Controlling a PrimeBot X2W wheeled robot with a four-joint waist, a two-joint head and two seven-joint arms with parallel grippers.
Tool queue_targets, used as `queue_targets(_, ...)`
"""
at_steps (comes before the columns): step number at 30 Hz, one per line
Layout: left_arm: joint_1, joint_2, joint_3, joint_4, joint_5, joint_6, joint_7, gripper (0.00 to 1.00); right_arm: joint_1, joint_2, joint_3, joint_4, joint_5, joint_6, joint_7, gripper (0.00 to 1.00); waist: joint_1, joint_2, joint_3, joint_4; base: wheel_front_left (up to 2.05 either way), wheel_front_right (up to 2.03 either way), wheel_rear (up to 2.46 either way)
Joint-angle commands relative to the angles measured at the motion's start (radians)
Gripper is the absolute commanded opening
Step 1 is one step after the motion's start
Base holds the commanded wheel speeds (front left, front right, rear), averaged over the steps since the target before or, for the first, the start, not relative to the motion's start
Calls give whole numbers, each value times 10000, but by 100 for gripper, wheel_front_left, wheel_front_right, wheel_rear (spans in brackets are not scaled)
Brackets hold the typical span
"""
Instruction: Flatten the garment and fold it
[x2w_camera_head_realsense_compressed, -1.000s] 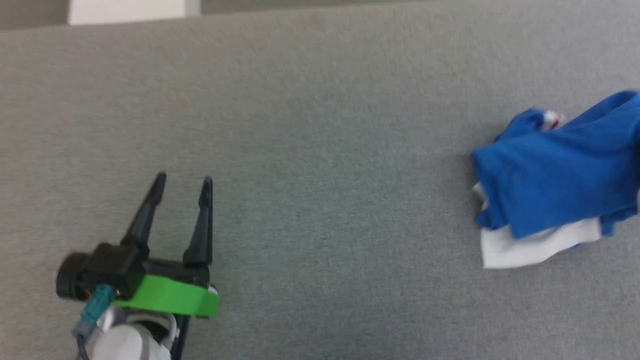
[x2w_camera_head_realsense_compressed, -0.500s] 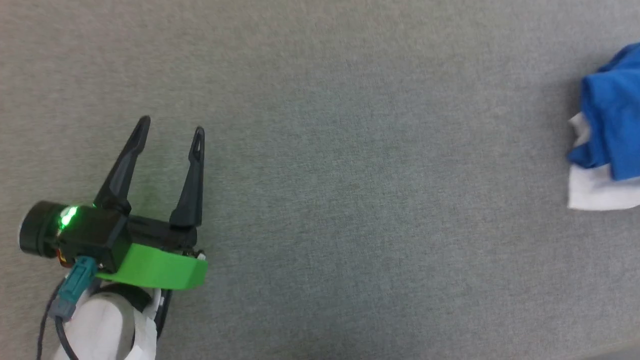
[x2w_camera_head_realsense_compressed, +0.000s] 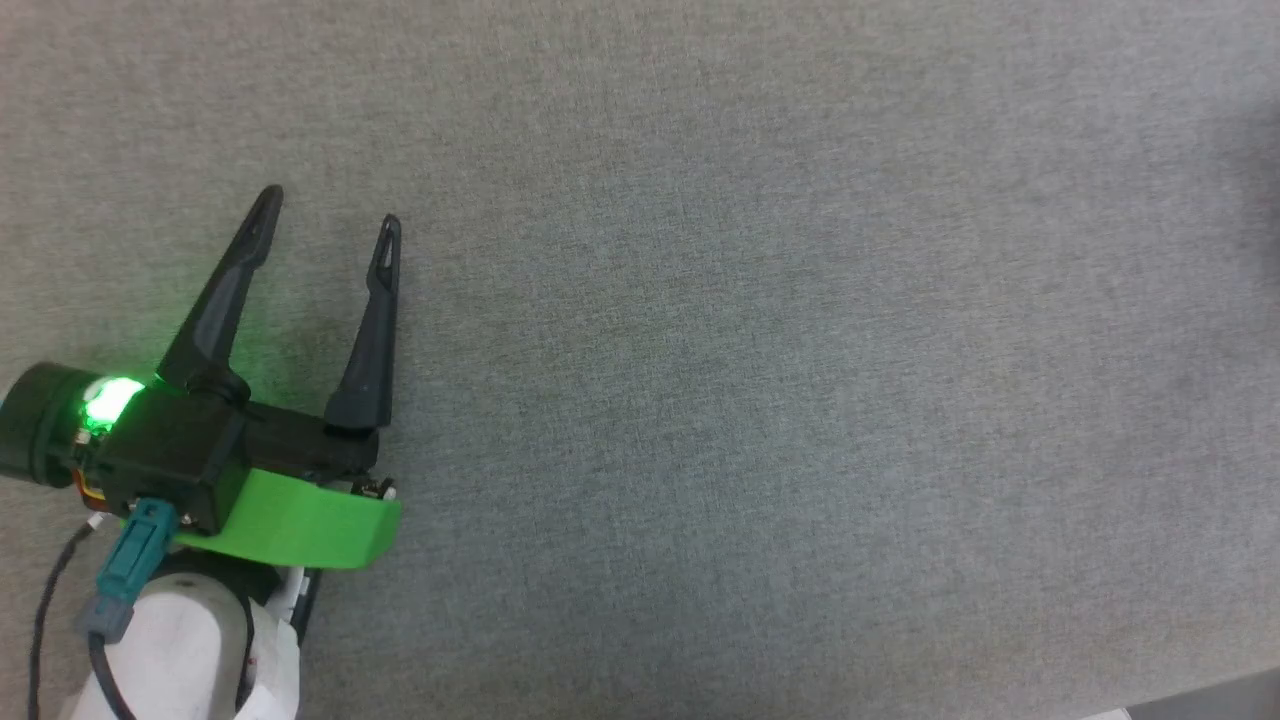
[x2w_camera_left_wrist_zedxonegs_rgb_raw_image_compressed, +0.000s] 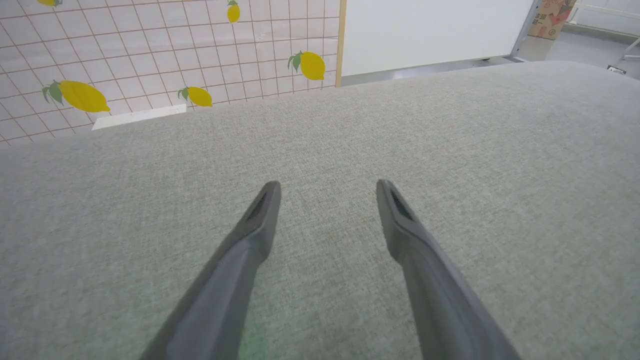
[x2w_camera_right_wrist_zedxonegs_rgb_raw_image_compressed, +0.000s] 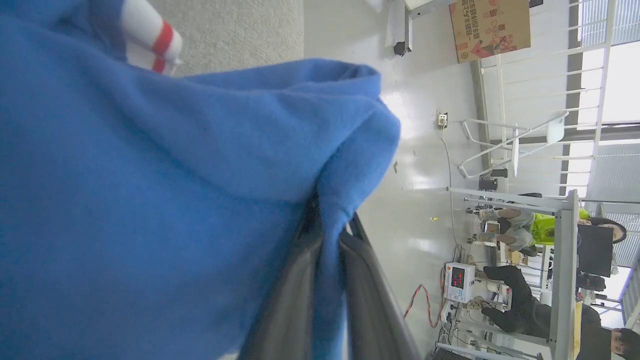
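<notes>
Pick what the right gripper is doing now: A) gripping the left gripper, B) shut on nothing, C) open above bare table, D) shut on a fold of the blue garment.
D: in the right wrist view the right gripper has its two dark fingers pinched on a fold of the blue garment.

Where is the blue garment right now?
In the right wrist view, the garment bunches across the left and centre, a fold pinched in the right end effector, with the grey surface beyond it at the top.
</notes>
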Motion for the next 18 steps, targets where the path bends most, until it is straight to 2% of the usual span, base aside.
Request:
queue_targets(1,-239,125,45,-92,101,59,53,100,-332,61,31,191,-122,-19,-172,0,-2,-1,303,-100,0,0,0)
queue_targets(3,-289,178,43,-186,141,63,152,100,-623,176,99,509,-218,-19,-361,1,-2,-1,405,-161,0,0,0)
queue_targets(4,-314,210,30,-225,161,55,208,100,-780,254,125,707,-266,-19,-443,11,-2,-1,441,-191,0,0,0)
queue_targets(5,-331,228,20,-252,173,53,249,100,-898,320,139,862,-305,-19,-513,25,-2,-1,463,-214,0,0,0)
queue_targets(6,-346,247,13,-281,181,53,293,100,-1026,387,172,1050,-377,-19,-596,46,-2,-1,482,-240,0,0,0)
queue_targets(7,-355,262,11,-302,186,56,324,100,-1124,447,180,1204,-426,-19,-650,86,-2,-1,496,-261,0,0,0)
queue_targets(8,-360,281,10,-322,190,58,360,100,-1244,528,173,1390,-480,-19,-714,86,-2,-1,507,-285,0,0,0)
queue_targets(9,-363,294,10,-333,193,63,384,100,-1329,585,187,1522,-534,-19,-775,100,-2,-1,509,-303,0,0,0)
queue_targets(18,-291,131,-119,-111,58,166,183,100,-1902,873,102,2714,-1017,-19,-1308,100,-2,-1,63,-253,0,0,0)
